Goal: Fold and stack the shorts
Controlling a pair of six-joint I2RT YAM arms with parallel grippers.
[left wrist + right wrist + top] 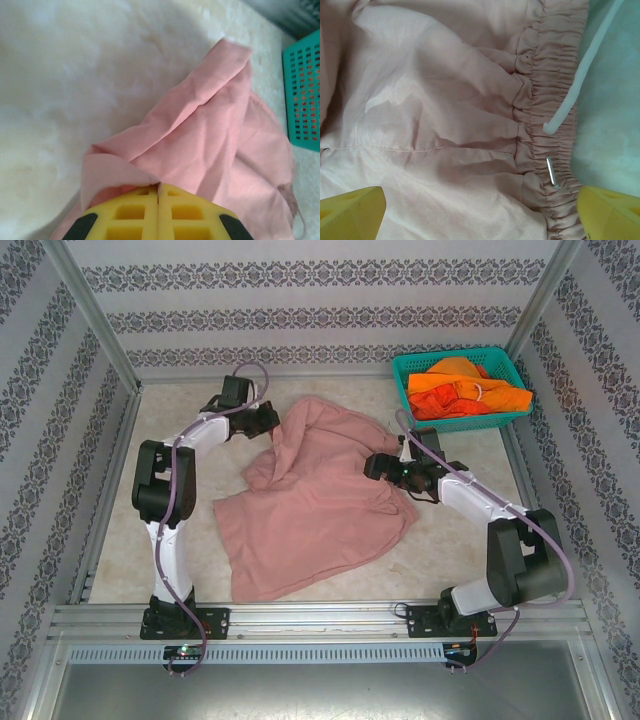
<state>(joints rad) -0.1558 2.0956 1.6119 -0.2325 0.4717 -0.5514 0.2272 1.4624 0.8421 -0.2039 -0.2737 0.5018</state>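
Covering the whole floor of the cell, the pale desk (470, 560) carried everything. The pink shorts (315, 505) lay rumpled and unfolded across its middle. They were the largest piece on it, and their long axis seemed to slant from near left to far right. At the far right corner stood the teal basket (450, 353), close beside the pink cloth, with the orange shorts (462, 392) heaped inside it, none of them stacked yet.

The left arm (170, 490) reached to the far left edge of the pink shorts. There the left jaws were clamped tight on a raised fold of pink cloth, and the fabric ran away from them toward the basket. The right arm (495, 530) reached in from the right edge of the same garment. The right jaws were spread wide with nothing between them but cloth lying below. Whether their tips touched the fabric could not be told.

In the right wrist view the gathered waistband (545, 100) ran straight up the frame. It lay closer to the right-hand finger than to the other, so the band was in line with the reach and across the gap. The white drawstring (580, 75) trailed off the band onto bare desk beside it.

The right arm was plainly the nearer one to the waistband. With the opposite edge already pinched, the next move probably depended on the left jaws opening to release it.
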